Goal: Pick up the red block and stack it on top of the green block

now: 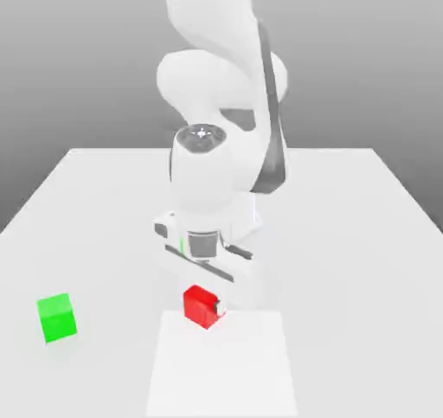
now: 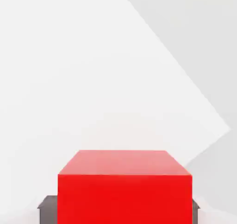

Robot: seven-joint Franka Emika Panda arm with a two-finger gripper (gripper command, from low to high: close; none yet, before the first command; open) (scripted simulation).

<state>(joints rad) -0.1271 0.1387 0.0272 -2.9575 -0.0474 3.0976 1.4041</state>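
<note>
A: Surface finish of the red block (image 2: 124,190)?
B: Plain, smooth, matt faces; same for the green block (image 1: 57,317).
A: Arm (image 1: 212,161) casing?
B: Smooth white shell, slightly glossy, like moulded plastic.
A: Table (image 1: 346,226)?
B: Flat, matt white, untextured.

Small bright red block (image 1: 202,306), plain smooth faces, turned corner-on at edge of paler desk patch, green block (image 1: 57,317) same size, upright on desk, well apart toward exterior view's left.
</note>
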